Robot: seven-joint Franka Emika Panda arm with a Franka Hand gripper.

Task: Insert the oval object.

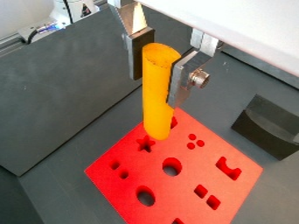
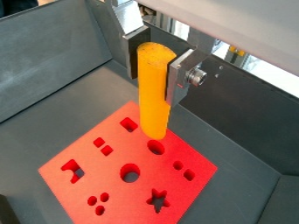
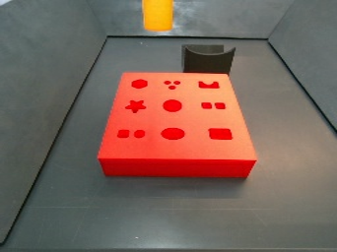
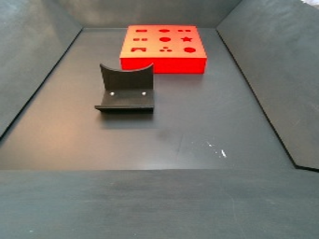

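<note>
Two silver fingers (image 1: 184, 80) of the claw (image 1: 158, 66) are clamping the oval object (image 1: 156, 92) by its upper part, its long axis hanging upright, lower end pointing down above the red block (image 2: 128, 166).

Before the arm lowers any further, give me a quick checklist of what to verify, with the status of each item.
1. Claw shut on the oval object: ok, a silver finger presses its side in both wrist views.
2. Peg upright: ok.
3. Peg above the red block: ok; its lower end hangs high in a side view.
4. Tip lined up with the oval hole: cannot tell, the peg hides what is under it.
5. Curved holder apart from the block: ok.
</note>
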